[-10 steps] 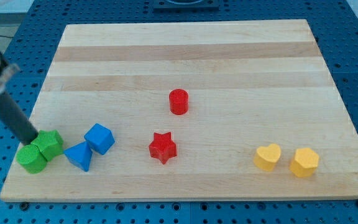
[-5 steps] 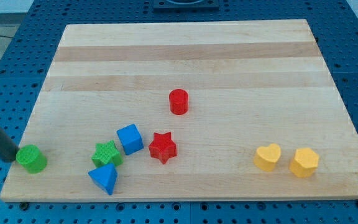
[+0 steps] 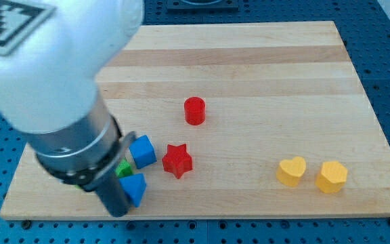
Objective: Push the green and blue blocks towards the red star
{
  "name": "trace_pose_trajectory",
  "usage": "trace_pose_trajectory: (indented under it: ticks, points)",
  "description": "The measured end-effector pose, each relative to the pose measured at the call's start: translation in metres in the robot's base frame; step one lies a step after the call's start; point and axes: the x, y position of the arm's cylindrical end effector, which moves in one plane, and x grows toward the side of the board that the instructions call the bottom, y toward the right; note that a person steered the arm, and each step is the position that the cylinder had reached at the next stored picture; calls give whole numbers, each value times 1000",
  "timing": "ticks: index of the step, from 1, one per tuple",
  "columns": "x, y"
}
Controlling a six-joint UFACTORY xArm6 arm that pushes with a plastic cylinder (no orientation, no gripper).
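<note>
The red star (image 3: pixel 177 160) lies a little left of the board's middle, toward the view's bottom. A blue cube (image 3: pixel 142 150) sits just left of it, almost touching. A blue triangular block (image 3: pixel 136 188) lies below the cube. Only a sliver of the green star (image 3: pixel 123 168) shows between them, behind my arm. The green cylinder is hidden by the arm. My tip (image 3: pixel 118 213) is at the board's bottom edge, right against the left side of the blue triangular block.
A red cylinder (image 3: pixel 195 110) stands above the red star. A yellow heart (image 3: pixel 292 171) and a yellow hexagonal block (image 3: pixel 332 177) sit at the view's lower right. My bulky white and grey arm covers the wooden board's (image 3: pixel 249 68) left part.
The arm has swung in from the left edge and now fills the view's left. The blue triangular block has shifted right and up. The green cylinder has gone out of sight behind the arm.
</note>
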Motion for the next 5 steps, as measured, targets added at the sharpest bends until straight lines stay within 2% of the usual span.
trace_pose_trajectory:
  ticks: [2, 5]
  points:
    - [-11, 10]
    - [-26, 138]
